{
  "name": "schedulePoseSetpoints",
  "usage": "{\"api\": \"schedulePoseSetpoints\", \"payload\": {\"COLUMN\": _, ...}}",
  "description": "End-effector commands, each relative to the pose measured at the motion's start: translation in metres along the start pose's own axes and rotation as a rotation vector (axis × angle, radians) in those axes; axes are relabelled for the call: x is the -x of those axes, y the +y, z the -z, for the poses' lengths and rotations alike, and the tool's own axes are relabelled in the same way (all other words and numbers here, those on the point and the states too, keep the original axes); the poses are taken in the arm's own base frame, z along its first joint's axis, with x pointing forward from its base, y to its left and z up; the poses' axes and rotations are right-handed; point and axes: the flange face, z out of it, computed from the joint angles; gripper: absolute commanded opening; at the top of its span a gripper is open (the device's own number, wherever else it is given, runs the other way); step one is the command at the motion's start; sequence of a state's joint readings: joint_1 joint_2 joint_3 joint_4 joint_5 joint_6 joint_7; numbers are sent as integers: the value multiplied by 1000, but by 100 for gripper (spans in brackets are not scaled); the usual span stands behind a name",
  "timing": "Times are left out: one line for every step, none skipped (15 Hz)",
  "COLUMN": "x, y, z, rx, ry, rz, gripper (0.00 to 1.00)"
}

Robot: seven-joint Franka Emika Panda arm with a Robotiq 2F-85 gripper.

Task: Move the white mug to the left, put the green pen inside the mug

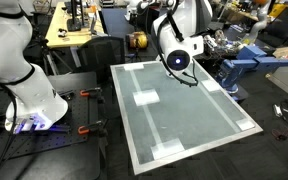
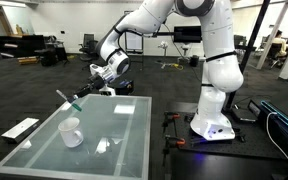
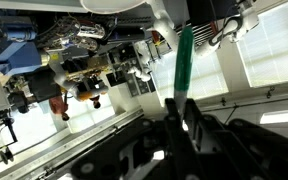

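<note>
One pair of jaws, pressed tight on the green pen (image 3: 184,62), fills the wrist view: the gripper (image 3: 183,110) pinches the pen near the middle, and the shaft stands free on both sides of the grip. In an exterior view the gripper (image 2: 97,90) hangs above the far part of the glass-topped table (image 2: 129,118), with the pen (image 2: 70,100) jutting out sideways at a slant, clear of the surface. Below it in that view, the white mug (image 2: 72,132) stands upright on the glass with its mouth open and a flat white patch (image 2: 104,146) near it. Pen and mug are apart, and the pen is not yet in the mug. With the pen in the grip, the step in hand looks to be the drop into the mug. Done well, that means carrying one tip over the middle of the mouth, turning the wrist so the pen points steeply down, and lowering until the tip is below the rim before the jaws part. A release from height or at a slant could glance off the rim or tip the mug on slick glass. How squarely the pen sits over the mug cannot be told from these angles. Behind, the arm's base (image 2: 212,125) stands beside the table, and desks, chairs and monitors line the room.
</note>
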State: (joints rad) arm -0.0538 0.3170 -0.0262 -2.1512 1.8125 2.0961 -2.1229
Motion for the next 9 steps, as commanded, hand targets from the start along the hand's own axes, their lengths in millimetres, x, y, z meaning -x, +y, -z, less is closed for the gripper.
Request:
{"api": "schedulePoseSetpoints", "payload": {"x": 2, "y": 0, "z": -1, "rx": -2, "ry": -2, "rz": 3, "gripper": 14}}
{"api": "schedulePoseSetpoints", "payload": {"x": 3, "y": 1, "z": -2, "rx": -2, "ry": -3, "rz": 3, "gripper": 14}}
{"api": "schedulePoseSetpoints", "payload": {"x": 3, "y": 1, "z": -3, "rx": -3, "ry": -3, "rz": 3, "gripper": 14}}
{"api": "schedulePoseSetpoints", "payload": {"x": 2, "y": 1, "z": -3, "rx": -3, "ry": -2, "rz": 5, "gripper": 14}}
{"api": "schedulePoseSetpoints", "payload": {"x": 2, "y": 1, "z": -3, "rx": -2, "ry": -2, "rz": 6, "gripper": 3}}
{"api": "schedulePoseSetpoints", "payload": {"x": 1, "y": 1, "z": -3, "rx": 4, "ry": 7, "rz": 15, "gripper": 3}}
{"api": "schedulePoseSetpoints", "payload": {"x": 1, "y": 2, "z": -4, "rx": 12, "ry": 16, "rz": 24, "gripper": 3}}
{"api": "schedulePoseSetpoints", "payload": {"x": 1, "y": 3, "z": -4, "rx": 23, "ry": 26, "rz": 34, "gripper": 3}}
{"api": "schedulePoseSetpoints", "payload": {"x": 0, "y": 3, "z": -5, "rx": 30, "ry": 38, "rz": 41, "gripper": 3}}
